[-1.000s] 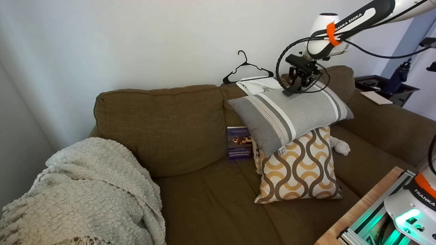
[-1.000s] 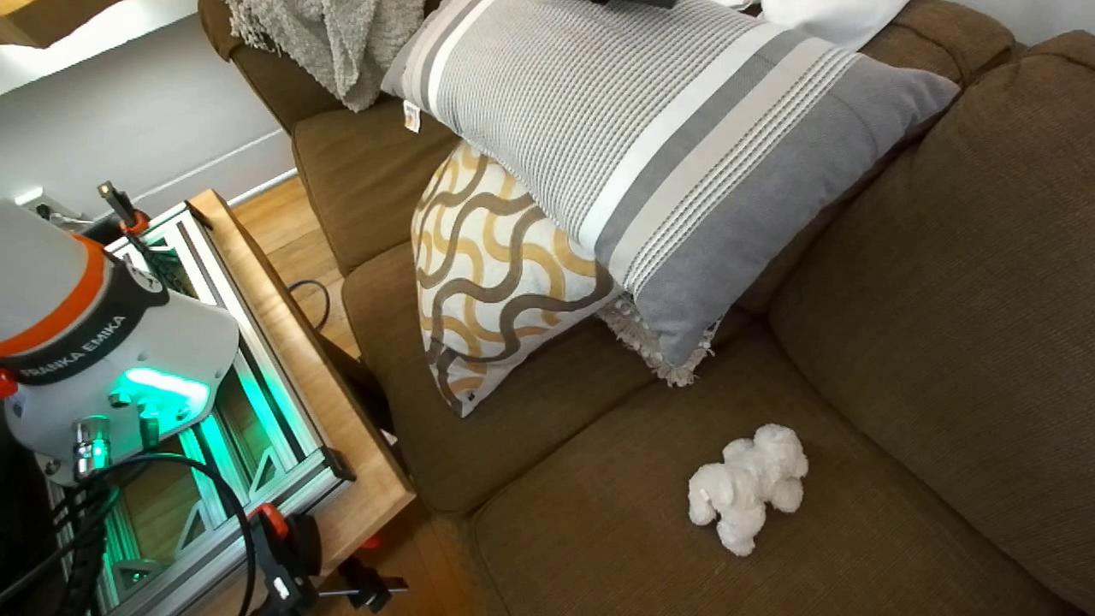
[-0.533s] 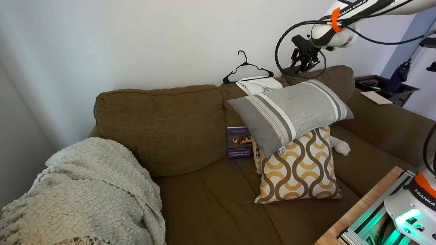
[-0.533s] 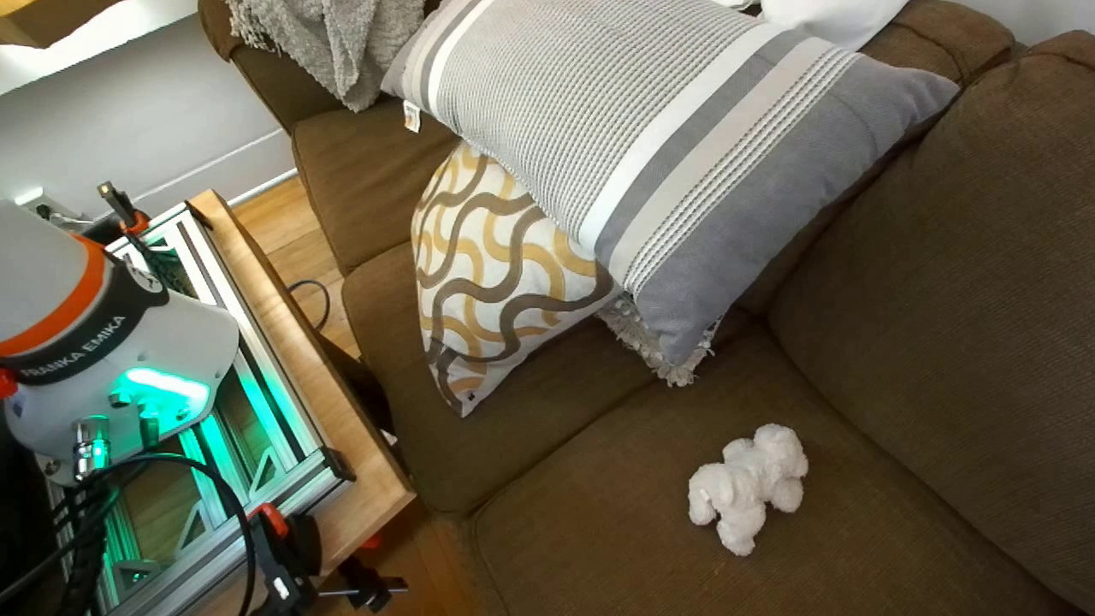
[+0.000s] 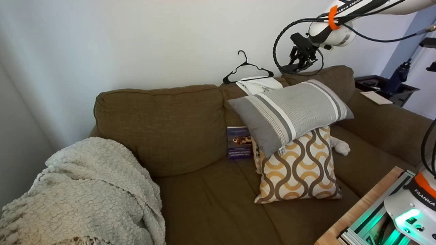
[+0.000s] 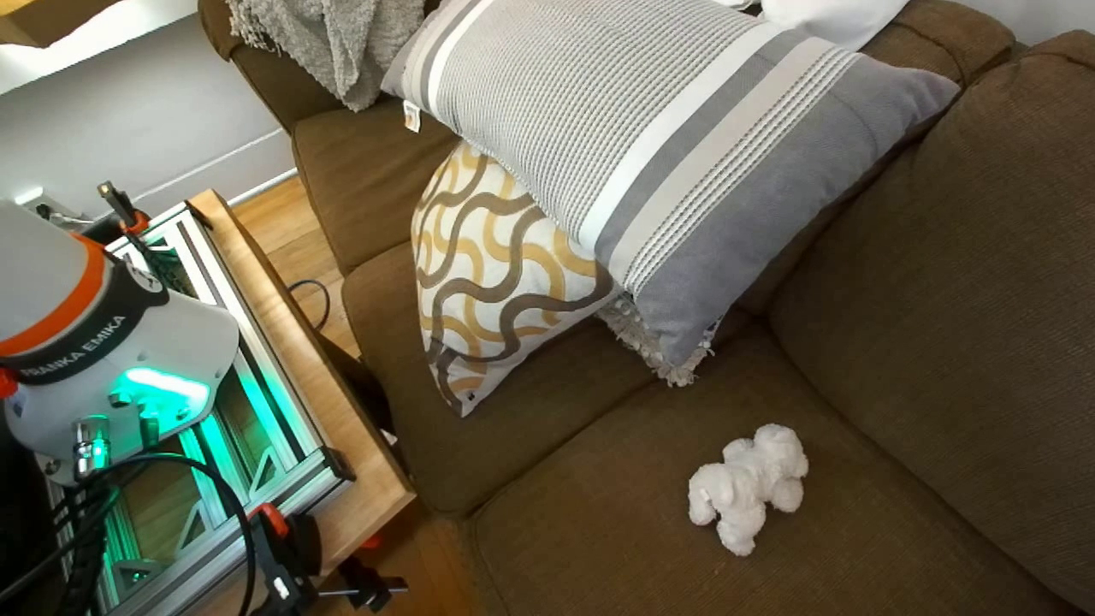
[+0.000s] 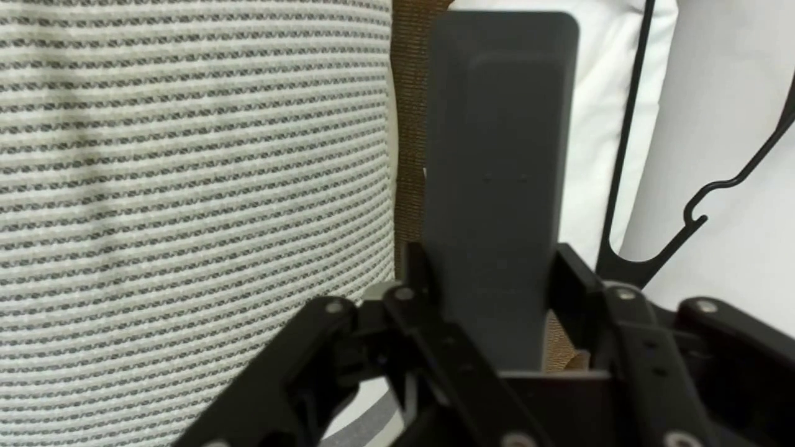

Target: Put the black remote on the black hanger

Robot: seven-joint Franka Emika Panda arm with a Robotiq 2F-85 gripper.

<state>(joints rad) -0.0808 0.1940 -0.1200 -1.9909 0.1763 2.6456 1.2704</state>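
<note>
The black remote (image 7: 500,155) is a slim dark bar held lengthwise between the fingers of my gripper (image 7: 490,279) in the wrist view. The fingers are closed on its two long sides. In an exterior view the gripper (image 5: 299,62) is in the air above the striped pillow, with the remote (image 5: 290,69) below it. The black hanger (image 5: 246,63) leans against the wall on the sofa's back, left of the gripper there. One corner of the hanger (image 7: 624,268) shows right of the remote in the wrist view. The remote and hanger appear apart. Gripper and hanger are out of the remaining exterior view.
A grey striped pillow (image 5: 303,109) lies on a patterned pillow (image 5: 299,170); both show in both exterior views. A white cloth (image 5: 260,85) lies at the hanger's base. The sofa's back cushion (image 5: 163,126) and the wall (image 5: 153,41) bound the area. A plush toy (image 6: 748,488) lies on the seat.
My gripper has risen off the striped pillow with the remote, then shifted slightly left in an exterior view. The hanger and pillows have not moved.
</note>
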